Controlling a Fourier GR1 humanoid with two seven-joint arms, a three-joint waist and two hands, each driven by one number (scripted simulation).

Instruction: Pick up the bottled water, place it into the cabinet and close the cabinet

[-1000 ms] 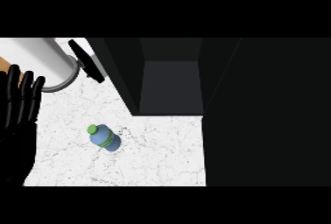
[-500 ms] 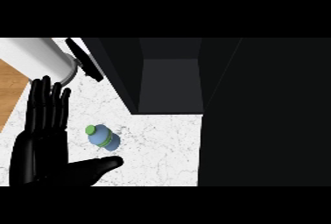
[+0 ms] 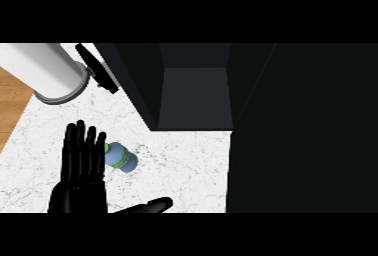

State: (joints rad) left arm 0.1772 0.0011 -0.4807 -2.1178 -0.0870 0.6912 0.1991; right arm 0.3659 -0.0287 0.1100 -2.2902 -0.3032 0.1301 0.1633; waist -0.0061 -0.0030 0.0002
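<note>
The left hand (image 3: 78,194) comes up from the lower left of the head view. It is flat and open: the fingers (image 3: 81,147) are straight, close together and point away from the robot, and the thumb (image 3: 148,205) is spread wide to the right. It holds nothing.

The bottled water (image 3: 121,158) stands upright on the white marbled counter (image 3: 177,170), just right of the fingers. Its green cap end is partly tucked behind them. From this angle I can't say whether the fingers touch the bottle or only pass over it.

Beyond the bottle stands the dark cabinet (image 3: 193,95). It is open, with its shadowed inside facing the counter, and a broad dark door (image 3: 303,130) fills the right of the view.

At the upper left a pale cylinder (image 3: 44,70) with a grey rim reaches in, over a strip of wooden floor (image 3: 13,102).
</note>
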